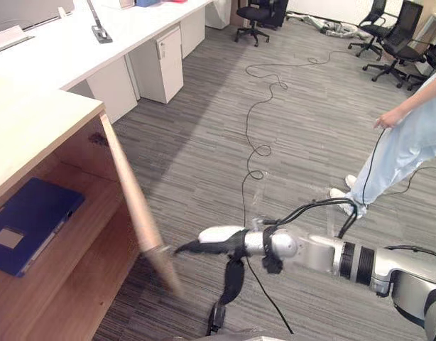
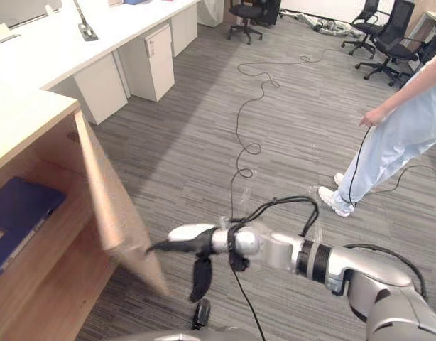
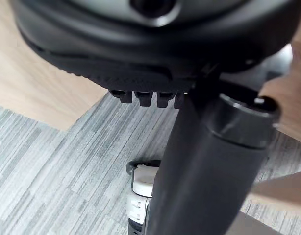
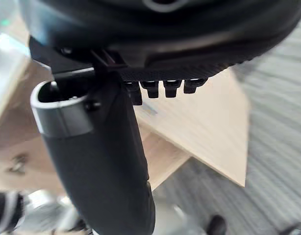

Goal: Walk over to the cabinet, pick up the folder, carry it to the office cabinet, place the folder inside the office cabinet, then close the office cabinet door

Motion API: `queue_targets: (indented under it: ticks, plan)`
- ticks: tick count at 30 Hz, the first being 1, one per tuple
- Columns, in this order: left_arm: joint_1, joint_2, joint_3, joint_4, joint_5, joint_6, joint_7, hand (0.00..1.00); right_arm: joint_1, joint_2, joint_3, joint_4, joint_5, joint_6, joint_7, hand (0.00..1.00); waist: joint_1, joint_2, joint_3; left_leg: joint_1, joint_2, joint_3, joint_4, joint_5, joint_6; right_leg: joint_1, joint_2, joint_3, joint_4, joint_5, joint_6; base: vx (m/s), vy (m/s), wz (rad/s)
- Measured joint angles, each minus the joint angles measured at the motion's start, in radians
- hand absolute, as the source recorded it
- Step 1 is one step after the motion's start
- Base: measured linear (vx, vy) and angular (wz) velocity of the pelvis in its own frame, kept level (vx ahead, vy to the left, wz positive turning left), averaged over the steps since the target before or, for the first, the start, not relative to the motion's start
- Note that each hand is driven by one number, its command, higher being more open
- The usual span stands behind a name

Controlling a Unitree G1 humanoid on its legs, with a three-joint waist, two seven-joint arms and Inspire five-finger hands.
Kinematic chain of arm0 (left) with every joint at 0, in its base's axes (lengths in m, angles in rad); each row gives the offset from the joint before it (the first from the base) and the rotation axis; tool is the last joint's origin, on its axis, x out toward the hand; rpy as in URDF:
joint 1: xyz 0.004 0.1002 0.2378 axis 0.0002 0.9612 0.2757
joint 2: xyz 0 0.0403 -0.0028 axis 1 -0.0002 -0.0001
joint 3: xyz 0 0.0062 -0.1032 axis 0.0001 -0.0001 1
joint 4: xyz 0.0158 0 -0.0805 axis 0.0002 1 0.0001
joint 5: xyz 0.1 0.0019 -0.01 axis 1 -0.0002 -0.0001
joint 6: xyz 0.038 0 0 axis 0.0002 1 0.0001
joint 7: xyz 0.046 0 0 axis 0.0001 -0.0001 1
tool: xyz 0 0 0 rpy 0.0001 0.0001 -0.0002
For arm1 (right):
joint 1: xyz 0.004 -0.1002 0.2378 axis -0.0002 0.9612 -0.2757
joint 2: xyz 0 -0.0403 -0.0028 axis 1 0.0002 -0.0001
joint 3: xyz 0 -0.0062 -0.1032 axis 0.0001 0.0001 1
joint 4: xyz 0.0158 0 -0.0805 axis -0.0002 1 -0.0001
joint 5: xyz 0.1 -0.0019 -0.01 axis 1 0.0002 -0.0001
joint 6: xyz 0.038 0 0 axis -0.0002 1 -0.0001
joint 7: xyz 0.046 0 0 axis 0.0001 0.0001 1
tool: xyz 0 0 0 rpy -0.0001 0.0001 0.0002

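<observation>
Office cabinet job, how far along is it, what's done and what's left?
Done: the folder lies on the shelf inside the office cabinet. In hand: the right robot hand, fingers straight, reaches the lower edge of the door, apparently to push it. Left: the door stands wide open and has to be shut.

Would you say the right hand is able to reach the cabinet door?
Probably yes: the right hand, fingers straight, is at the lower outer corner of the open cabinet door, nothing between.
</observation>
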Motion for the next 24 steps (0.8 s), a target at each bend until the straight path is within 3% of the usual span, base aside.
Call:
queue_targets:
  ticks: [1, 2, 5, 6, 7, 8, 9, 10, 13, 15, 16, 18, 19, 20, 21, 22, 23, 24]
  plan:
    - [0.005, 0.005, 0.008, 0.008, -0.024, -0.001, 0.006, 1.00, -0.023, 0.003, 0.015, -0.044, -0.006, -0.042, 0.003, 1.00, -0.005, -0.017, -0.005, 0.000, -0.008, 0.006, 0.021, -0.002, -0.045, -0.044, -0.038, 0.000, 0.105, 0.024, -0.096, 0.05, 0.027, 0.06]
    - [0.005, 0.011, 0.023, 0.013, -0.029, 0.002, 0.010, 1.00, -0.023, 0.006, 0.022, -0.053, -0.006, -0.060, 0.002, 1.00, -0.006, -0.024, -0.015, -0.003, -0.005, -0.003, 0.032, -0.003, -0.047, -0.028, -0.033, -0.007, 0.089, 0.031, -0.133, 0.06, 0.021, 0.21]
    - [0.017, 0.010, 0.035, 0.013, -0.030, 0.004, 0.017, 1.00, -0.052, -0.010, 0.035, -0.072, -0.013, -0.079, -0.001, 1.00, 0.000, -0.035, -0.042, -0.001, -0.006, -0.011, 0.037, -0.002, -0.044, 0.010, -0.018, -0.001, 0.021, 0.055, -0.107, 0.02, -0.049, 0.00]
    - [0.023, 0.011, 0.039, 0.013, -0.030, 0.003, 0.016, 1.00, -0.056, -0.020, 0.037, -0.072, -0.015, -0.078, -0.002, 1.00, 0.006, -0.041, -0.047, -0.003, -0.012, -0.010, 0.023, 0.001, -0.038, 0.012, -0.016, -0.002, 0.002, 0.023, -0.068, -0.03, -0.007, -0.31]
    - [0.023, 0.002, 0.038, 0.011, -0.030, 0.003, 0.016, 1.00, -0.052, -0.028, 0.039, -0.071, -0.017, -0.078, -0.003, 1.00, 0.016, -0.017, -0.047, -0.003, 0.012, -0.015, 0.004, 0.014, -0.014, 0.006, -0.009, -0.021, 0.027, -0.025, -0.014, -0.01, 0.068, -0.34]
    - [0.026, -0.019, 0.040, 0.009, -0.031, 0.000, 0.018, 1.00, -0.054, -0.047, 0.048, -0.073, -0.026, -0.082, -0.005, 1.00, 0.018, -0.001, -0.046, -0.004, 0.033, -0.002, 0.005, 0.019, -0.041, -0.051, -0.040, -0.005, 0.215, -0.030, -0.152, 0.03, 0.144, -0.08]
    - [0.033, -0.004, 0.040, 0.012, -0.034, -0.002, 0.022, 1.00, -0.048, -0.048, 0.057, -0.067, -0.034, -0.083, -0.005, 1.00, 0.006, -0.013, -0.049, -0.006, 0.017, -0.011, 0.014, 0.018, -0.041, -0.040, -0.057, 0.053, 0.219, -0.057, -0.103, 0.05, 0.097, 0.18]
    - [0.040, -0.001, 0.036, 0.007, -0.036, -0.006, 0.020, 1.00, -0.040, -0.053, 0.069, -0.052, -0.057, -0.082, -0.002, 1.00, 0.020, -0.013, -0.055, -0.008, 0.024, -0.028, 0.016, 0.023, -0.035, 0.002, -0.046, 0.037, 0.148, -0.027, -0.086, 0.05, 0.028, 0.32]
    - [0.132, -0.016, -0.052, -0.156, -0.040, -0.014, 0.011, 1.00, 0.035, -0.046, 0.044, 0.011, -0.066, -0.081, -0.003, 1.00, 0.041, -0.014, -0.055, -0.028, 0.013, -0.084, 0.016, 0.035, -0.020, 0.030, -0.055, -0.015, 0.095, -0.009, -0.076, -0.01, -0.050, 0.53]
    - [0.175, -0.037, -0.102, -0.248, -0.061, -0.059, -0.006, 1.00, 0.195, -0.029, -0.038, 0.121, -0.124, -0.047, 0.003, 1.00, 0.094, 0.004, -0.045, -0.066, -0.016, -0.197, 0.042, 0.041, -0.009, 0.047, -0.094, -0.112, 0.095, -0.022, -0.068, -0.05, 0.006, 1.34]
    - [0.173, -0.053, -0.104, -0.248, -0.077, -0.073, -0.012, 1.00, 0.254, -0.004, -0.075, 0.190, -0.152, -0.032, 0.005, 1.00, 0.110, 0.014, -0.036, -0.073, -0.036, -0.250, 0.056, 0.038, -0.004, 0.045, -0.129, -0.160, 0.152, -0.056, -0.058, -0.06, 0.074, 1.69]
    - [0.170, -0.078, -0.142, -0.247, -0.101, -0.093, -0.024, 1.00, 0.377, 0.082, -0.184, 0.359, -0.213, -0.003, 0.002, 1.00, 0.112, 0.039, -0.001, -0.095, -0.124, -0.348, 0.130, 0.031, 0.001, 0.035, -0.252, -0.275, 0.332, -0.159, -0.018, -0.11, 0.205, 2.03]
    - [0.167, -0.086, -0.170, -0.238, -0.100, -0.100, -0.029, 1.00, 0.443, 0.163, -0.255, 0.487, -0.266, 0.015, -0.014, 1.00, 0.112, 0.042, 0.003, -0.118, -0.193, -0.421, 0.179, 0.008, 0.041, 0.031, -0.332, -0.345, 0.428, -0.212, 0.003, -0.13, 0.257, 1.98]
    - [0.161, -0.089, -0.177, -0.233, -0.101, -0.101, -0.030, 1.00, 0.463, 0.213, -0.293, 0.555, -0.292, 0.025, -0.022, 1.00, 0.116, 0.047, 0.005, -0.129, -0.216, -0.458, 0.190, 0.007, 0.043, 0.031, -0.360, -0.365, 0.463, -0.227, 0.011, -0.10, 0.199, 1.92]
    - [0.151, -0.110, -0.184, -0.224, -0.099, -0.100, -0.026, 1.00, 0.482, 0.316, -0.388, 0.712, -0.326, 0.033, -0.038, 1.00, 0.130, 0.065, 0.017, -0.152, -0.234, -0.529, 0.190, 0.012, 0.067, 0.016, -0.396, -0.350, 0.552, -0.221, 0.005, -0.10, 0.122, 1.83]
    - [0.134, -0.108, -0.197, -0.210, -0.100, -0.101, -0.021, 1.00, 0.488, 0.406, -0.484, 0.837, -0.352, 0.048, -0.076, 1.00, 0.133, 0.085, 0.031, -0.165, -0.247, -0.617, 0.195, 0.026, 0.091, -0.030, -0.395, -0.192, 0.627, -0.201, 0.001, -0.10, 0.084, 1.99]
    - [0.124, -0.104, -0.196, -0.210, -0.100, -0.102, -0.018, 1.00, 0.489, 0.445, -0.540, 0.887, -0.362, 0.056, -0.098, 1.00, 0.129, 0.092, 0.033, -0.176, -0.254, -0.672, 0.199, 0.029, 0.092, -0.048, -0.378, -0.101, 0.635, -0.214, 0.011, -0.03, 0.035, 2.34]
    - [0.095, -0.094, -0.196, -0.213, -0.102, -0.102, -0.008, 1.00, 0.484, 0.507, -0.662, 0.971, -0.361, 0.067, -0.142, 1.00, 0.127, 0.096, 0.039, -0.207, -0.272, -0.779, 0.200, 0.041, 0.080, -0.058, -0.327, 0.090, 0.590, -0.243, 0.043, 0.03, -0.044, 2.01]
